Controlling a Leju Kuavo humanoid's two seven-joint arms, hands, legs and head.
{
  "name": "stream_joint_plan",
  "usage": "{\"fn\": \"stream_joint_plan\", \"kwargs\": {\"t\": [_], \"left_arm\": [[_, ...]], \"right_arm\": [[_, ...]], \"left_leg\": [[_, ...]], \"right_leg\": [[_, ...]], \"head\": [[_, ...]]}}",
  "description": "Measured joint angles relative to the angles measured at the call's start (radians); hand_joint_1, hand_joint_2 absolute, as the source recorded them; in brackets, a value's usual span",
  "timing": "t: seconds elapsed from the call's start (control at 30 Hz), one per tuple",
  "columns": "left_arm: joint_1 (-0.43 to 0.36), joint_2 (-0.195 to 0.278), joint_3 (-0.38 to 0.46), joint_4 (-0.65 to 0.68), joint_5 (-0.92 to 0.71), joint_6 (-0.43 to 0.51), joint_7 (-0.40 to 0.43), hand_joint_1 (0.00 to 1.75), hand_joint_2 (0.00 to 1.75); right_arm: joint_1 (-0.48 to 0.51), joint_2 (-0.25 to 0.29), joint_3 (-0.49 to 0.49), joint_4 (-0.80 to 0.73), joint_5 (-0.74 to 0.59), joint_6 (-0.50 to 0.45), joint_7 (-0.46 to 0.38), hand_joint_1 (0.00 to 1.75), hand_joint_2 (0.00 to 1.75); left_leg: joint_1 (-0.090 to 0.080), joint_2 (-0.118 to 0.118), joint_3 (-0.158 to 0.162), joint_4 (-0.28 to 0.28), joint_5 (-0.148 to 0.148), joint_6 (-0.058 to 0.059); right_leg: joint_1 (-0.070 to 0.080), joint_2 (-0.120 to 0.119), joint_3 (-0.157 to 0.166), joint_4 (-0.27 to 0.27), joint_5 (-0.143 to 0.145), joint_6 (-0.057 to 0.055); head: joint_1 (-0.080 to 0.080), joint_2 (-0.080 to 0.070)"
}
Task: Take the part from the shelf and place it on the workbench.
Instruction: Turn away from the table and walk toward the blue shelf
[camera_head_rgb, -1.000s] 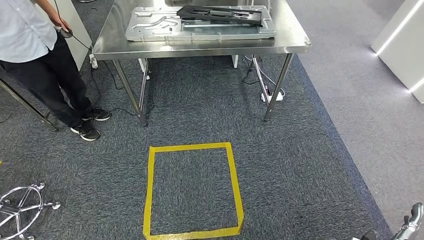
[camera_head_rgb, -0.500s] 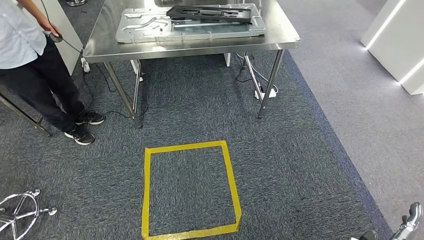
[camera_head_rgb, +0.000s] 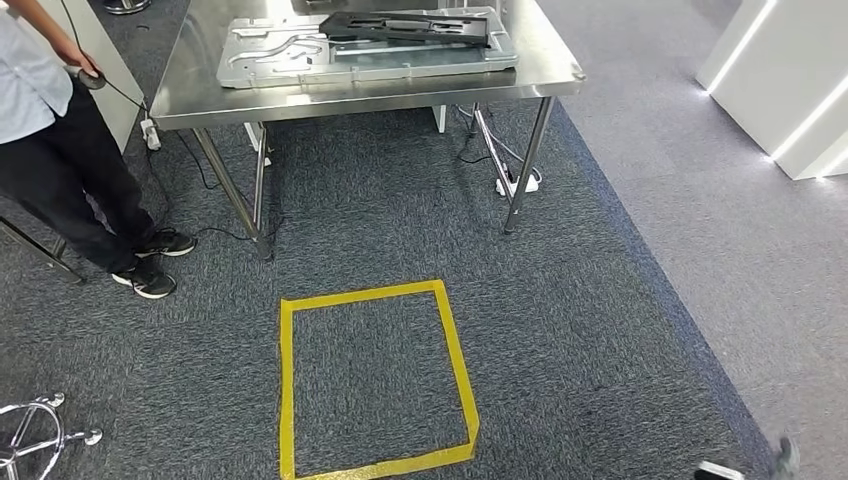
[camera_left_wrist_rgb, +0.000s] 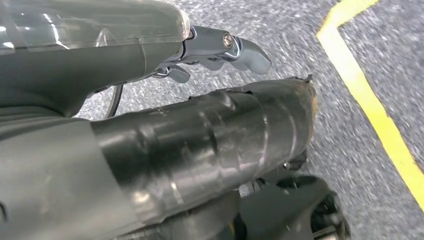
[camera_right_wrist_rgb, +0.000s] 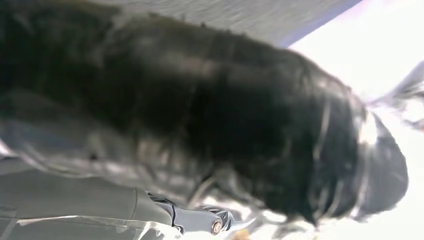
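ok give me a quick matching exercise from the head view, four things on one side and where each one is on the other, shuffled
Things:
1. black part
2. yellow tape square
3. power strip
4. chair base

Places:
A. on the carpet under the workbench, beside a leg
B. at the picture's lower left edge
C. on the silver tray on the workbench
D. on the carpet in front of the workbench

Pairs: 1-C, 2-D, 3-A, 4-B

Workshop-style lab, steel workbench (camera_head_rgb: 370, 95) with metal panel (camera_head_rgb: 300, 55), grey carpet (camera_head_rgb: 600, 300), yellow floor tape (camera_head_rgb: 285, 380)
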Motion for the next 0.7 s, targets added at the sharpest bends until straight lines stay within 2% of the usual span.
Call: {"fn": "stream_joint_plan", "kwargs": {"t": [0.03, 0.07, 0.13, 0.17, 0.2, 0.23, 0.3, 0.33, 0.37, 0.4, 0.47, 0.53, 0.57, 0.63, 0.67, 0.7], "left_arm": [[0.000, -0.001, 0.000, 0.000, -0.002, 0.000, 0.001, 0.00, 0.00], [0.000, -0.001, 0.001, 0.000, -0.004, 0.000, 0.002, 0.00, 0.00], [0.000, -0.002, 0.004, 0.000, -0.006, -0.001, 0.004, 0.00, 0.00], [0.002, -0.002, 0.006, 0.000, -0.006, -0.001, 0.004, 0.00, 0.00], [0.003, -0.002, 0.009, 0.000, -0.006, -0.001, 0.005, 0.00, 0.00], [0.004, -0.003, 0.011, 0.000, -0.006, -0.001, 0.006, 0.00, 0.00], [0.003, -0.005, 0.016, 0.000, -0.006, -0.001, 0.007, 0.00, 0.00], [0.002, -0.006, 0.017, 0.000, -0.006, -0.001, 0.007, 0.00, 0.00], [0.001, -0.008, 0.018, 0.000, -0.006, -0.001, 0.007, 0.00, 0.00], [0.000, -0.009, 0.020, 0.000, -0.006, -0.001, 0.007, 0.00, 0.00], [-0.003, -0.010, 0.023, 0.000, -0.006, 0.000, 0.007, 0.00, 0.00], [-0.004, -0.011, 0.025, 0.000, -0.006, 0.000, 0.007, 0.00, 0.00], [-0.004, -0.011, 0.025, 0.000, -0.006, 0.000, 0.007, 0.00, 0.00], [-0.002, -0.011, 0.027, 0.000, -0.006, 0.000, 0.007, 0.00, 0.00], [-0.002, -0.011, 0.028, 0.000, -0.006, 0.000, 0.007, 0.00, 0.00], [-0.001, -0.011, 0.030, 0.000, -0.006, 0.000, 0.008, 0.00, 0.00]], "right_arm": [[-0.018, -0.001, -0.050, 0.048, 0.007, 0.007, -0.007, 0.00, 0.00], [-0.035, -0.004, -0.099, 0.095, 0.015, 0.013, -0.012, 0.00, 0.00], [-0.065, -0.008, -0.185, 0.180, 0.029, 0.018, -0.016, 0.00, 0.00], [-0.079, -0.011, -0.223, 0.223, 0.037, 0.015, -0.015, 0.00, 0.00], [-0.095, -0.013, -0.259, 0.269, 0.048, 0.009, -0.012, 0.00, 0.00], [-0.113, -0.017, -0.295, 0.319, 0.062, -0.002, -0.010, 0.00, 0.00], [-0.151, -0.028, -0.367, 0.432, 0.093, -0.034, -0.007, 0.00, 0.00], [-0.169, -0.035, -0.399, 0.487, 0.104, -0.051, -0.007, 0.00, 0.00], [-0.186, -0.042, -0.430, 0.543, 0.113, -0.067, -0.009, 0.00, 0.00], [-0.200, -0.048, -0.455, 0.592, 0.117, -0.079, -0.011, 0.00, 0.00], [-0.218, -0.056, -0.493, 0.671, 0.121, -0.092, -0.016, 0.00, 0.00], [-0.228, -0.063, -0.515, 0.723, 0.122, -0.096, -0.017, 0.00, 0.00], [-0.234, -0.065, -0.521, 0.743, 0.122, -0.096, -0.018, 0.00, 0.00], [-0.244, -0.070, -0.534, 0.777, 0.125, -0.098, -0.014, 0.00, 0.00], [-0.249, -0.072, -0.542, 0.794, 0.130, -0.103, -0.006, 0.00, 0.00], [-0.253, -0.074, -0.551, 0.812, 0.137, -0.112, 0.007, 0.00, 0.00]], "left_leg": [[0.001, 0.002, -0.001, -0.004, 0.004, 0.008], [0.002, 0.005, -0.003, -0.007, 0.008, 0.015], [-0.002, 0.011, -0.008, -0.006, 0.009, 0.021], [-0.005, 0.015, -0.010, -0.006, 0.010, 0.022], [-0.008, 0.019, -0.012, -0.005, 0.010, 0.022], [-0.011, 0.023, -0.012, -0.005, 0.010, 0.022], [-0.015, 0.030, -0.010, -0.004, 0.010, 0.023], [-0.018, 0.034, -0.009, -0.004, 0.009, 0.021], [-0.019, 0.036, -0.008, -0.004, 0.008, 0.019], [-0.020, 0.039, -0.008, -0.004, 0.007, 0.015], [-0.020, 0.042, -0.006, -0.005, 0.006, 0.005], [-0.019, 0.034, -0.014, 0.019, -0.013, -0.007], [-0.017, 0.026, -0.030, 0.057, -0.039, -0.013], [-0.010, 0.016, -0.086, 0.181, -0.108, -0.023], [-0.006, 0.015, -0.114, 0.242, -0.132, -0.027], [-0.003, 0.015, -0.130, 0.275, -0.136, -0.031]], "right_leg": [[-0.001, -0.005, -0.009, 0.022, -0.017, 0.005], [-0.002, -0.010, -0.029, 0.066, -0.045, 0.008], [-0.002, -0.017, -0.090, 0.195, -0.113, 0.013], [-0.002, -0.017, -0.116, 0.249, -0.133, 0.014], [-0.001, -0.018, -0.126, 0.271, -0.132, 0.013], [0.000, -0.019, -0.116, 0.252, -0.113, 0.009], [0.006, -0.030, -0.047, 0.121, -0.049, -0.006], [0.011, -0.038, -0.014, 0.055, -0.025, -0.014], [0.016, -0.044, 0.008, 0.010, -0.012, -0.020], [0.020, -0.047, 0.017, -0.011, -0.010, -0.024], [0.021, -0.041, 0.017, -0.016, -0.004, -0.029], [0.014, -0.036, 0.020, -0.026, 0.004, -0.039], [0.010, -0.034, 0.020, -0.030, 0.008, -0.043], [0.009, -0.029, 0.017, -0.031, 0.010, -0.047], [0.009, -0.026, 0.016, -0.029, 0.010, -0.047], [0.008, -0.023, 0.015, -0.027, 0.010, -0.046]], "head": [[0.000, 0.000], [0.000, 0.000], [0.000, 0.000], [0.000, 0.000], [0.000, 0.000], [0.000, 0.000], [0.000, 0.000], [0.000, 0.000], [0.000, 0.000], [0.000, 0.000], [0.000, 0.000], [0.000, 0.000], [0.000, 0.000], [0.000, 0.000], [0.000, 0.000], [-0.001, 0.000]]}}
